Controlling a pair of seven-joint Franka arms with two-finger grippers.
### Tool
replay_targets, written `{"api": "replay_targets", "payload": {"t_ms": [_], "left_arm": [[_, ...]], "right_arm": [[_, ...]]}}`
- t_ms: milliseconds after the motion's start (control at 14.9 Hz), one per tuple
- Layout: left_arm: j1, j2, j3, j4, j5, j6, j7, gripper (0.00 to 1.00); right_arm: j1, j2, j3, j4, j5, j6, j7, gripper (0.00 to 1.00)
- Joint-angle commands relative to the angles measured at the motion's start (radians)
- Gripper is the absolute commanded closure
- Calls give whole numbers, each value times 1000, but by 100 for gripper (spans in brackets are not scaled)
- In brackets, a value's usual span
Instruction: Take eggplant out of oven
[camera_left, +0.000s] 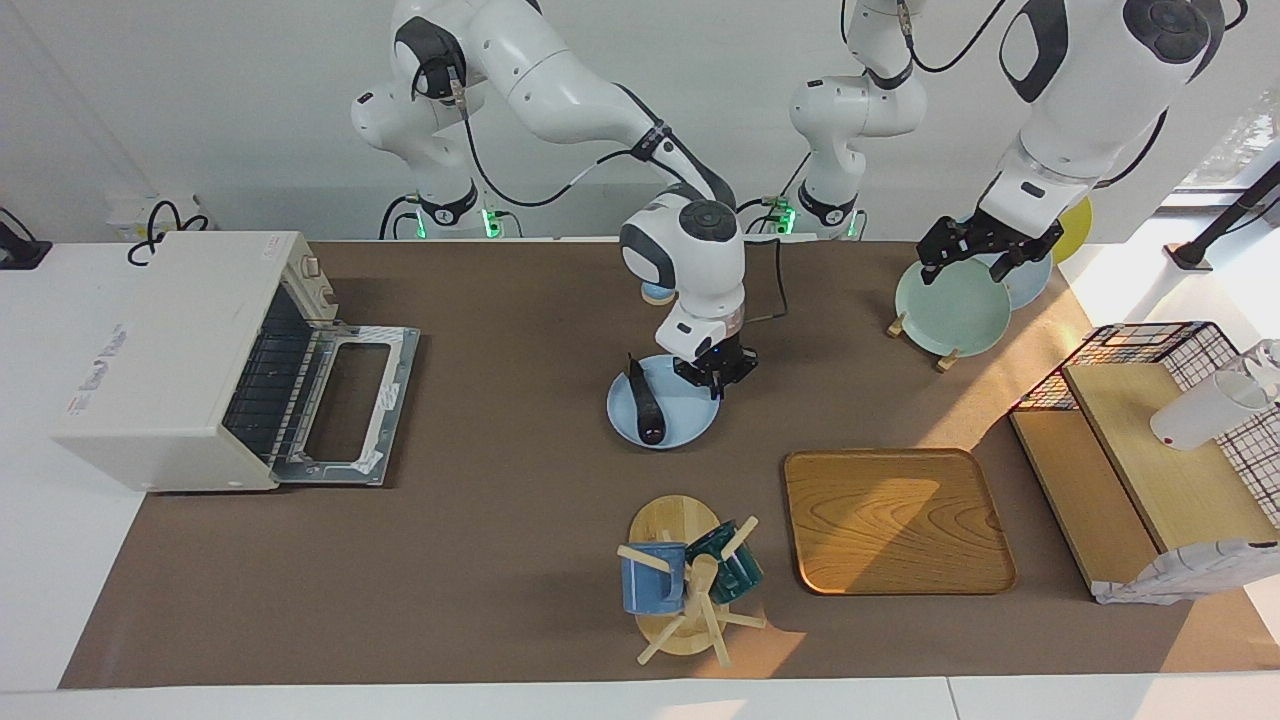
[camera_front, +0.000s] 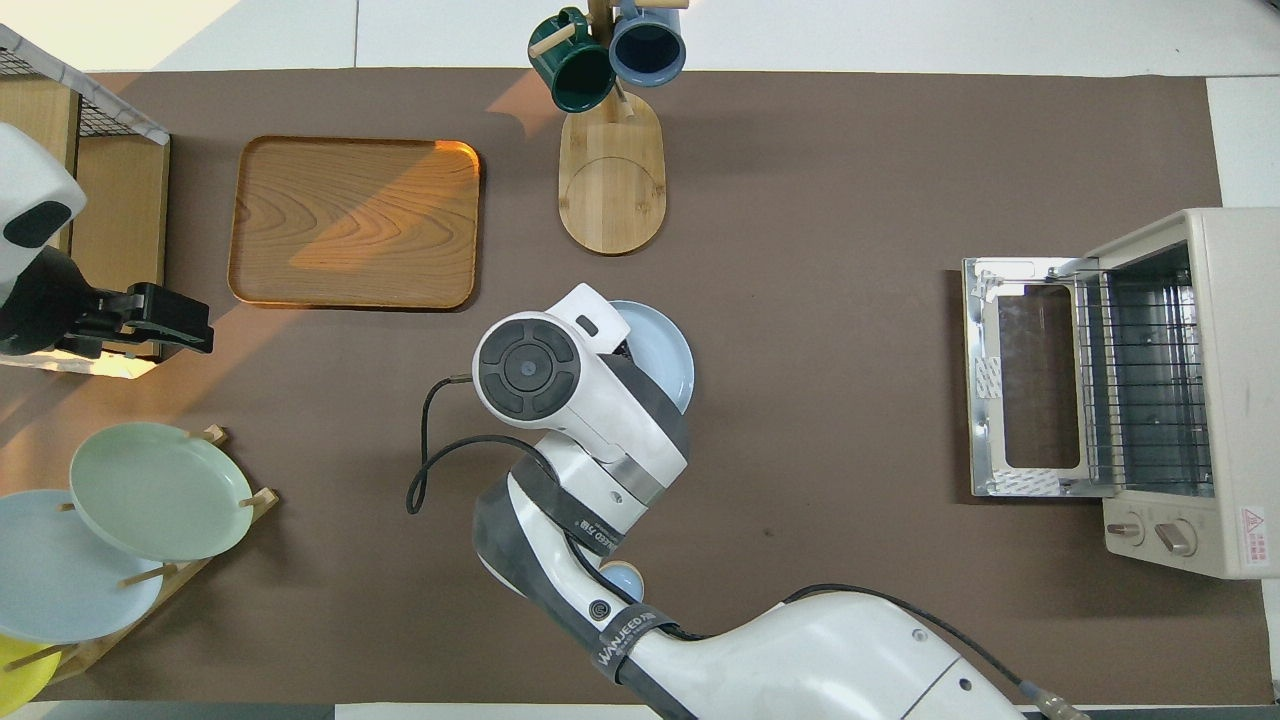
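"WANJEED" strap (camera_front: 622, 636), eggplant (camera_left: 645, 405) on blue plate (camera_left: 690, 420)

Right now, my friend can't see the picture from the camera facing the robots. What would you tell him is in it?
The eggplant lies on a blue plate mid-table, with the right gripper just above the plate beside it. The white oven stands open at the right arm's end, and the left gripper waits beside a plate rack.
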Motion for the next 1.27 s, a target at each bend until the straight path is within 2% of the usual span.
{"api": "replay_targets", "payload": {"t_ms": [0,134,268,469,603,737,871,1072,1206], "left_arm": [[1,-18,-7,-11,14,-7,1,0],[-2,-15,-7,-4,15,-4,-2,0],[-5,-20,-13,-17,14,11,-26,0],[-8,-38,-16,-69,11,63,-46,0],[-42,-22,-19,-78,3,100,-117,0],[-100,-17,-17,-134,-40,189,-143,0],[-157,30,-19,-155,-61,269,-169,0],[-295,133,-17,-153,-95,416,-342,0],[-361,195,-17,-153,-98,491,-358,0]], "right_arm": [[-59,-22,3,100,-107,-218,-33,70],[-130,-92,0,57,-118,-307,-160,100],[-205,-163,-5,-51,-129,-347,-266,100],[-364,-223,-2,-200,-209,-344,-360,100],[-427,-263,-3,-356,-218,-239,-366,100],[-484,-286,-3,-484,-250,-136,-390,100],[-538,-288,-2,-544,-339,-111,-433,100],[-561,-286,-3,-561,-357,-111,-479,100],[-593,-284,-2,-580,-361,-79,-487,100]]}}
